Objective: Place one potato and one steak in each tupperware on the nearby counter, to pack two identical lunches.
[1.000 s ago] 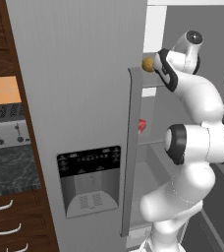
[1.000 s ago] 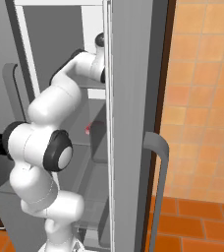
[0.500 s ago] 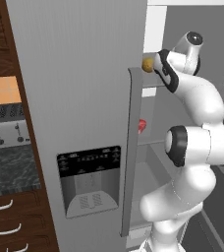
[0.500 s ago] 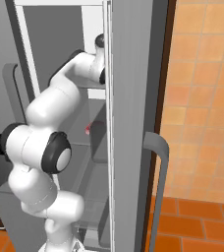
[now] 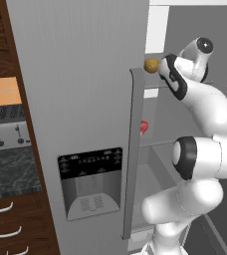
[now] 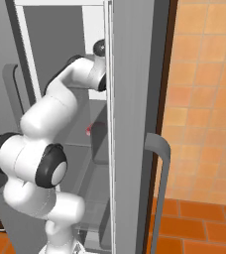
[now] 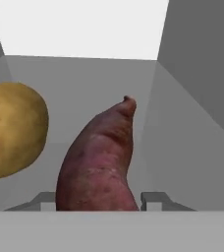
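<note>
We found the arm reaching into the open fridge (image 5: pixel 85 99), its pincer (image 7: pixel 98 204) up at an upper shelf (image 7: pixel 182 147). In the hand view a reddish-purple sweet potato (image 7: pixel 100 160) stood between the two finger tips (image 7: pixel 155 199), both pressed against its broad lower end, so we judged the pincer clenched on it rather than on the yellow-brown potato (image 7: pixel 11 130) just beside it to the left, apart from the jaws. In the left base view a round brown tuber (image 5: pixel 151 65) showed at the fridge door's edge, just ahead of the hand; we took it for the yellow-brown potato. We judged both tubers stiff, fairly heavy for their size, dry-skinned and not fragile; the tapered one may rotate or slip if held near its narrow tip, so the thick middle looked the safer hold. The round potato would take a grip across its widest part. The shelf was smooth grey, walled at both sides and bright white at the back, leaving little room for sideways moves. A small red item (image 5: pixel 143 127) lay on a lower shelf. A silver toaster (image 5: pixel 6 127) stood on the dark tabletop (image 5: pixel 11 172) left of the fridge.
</note>
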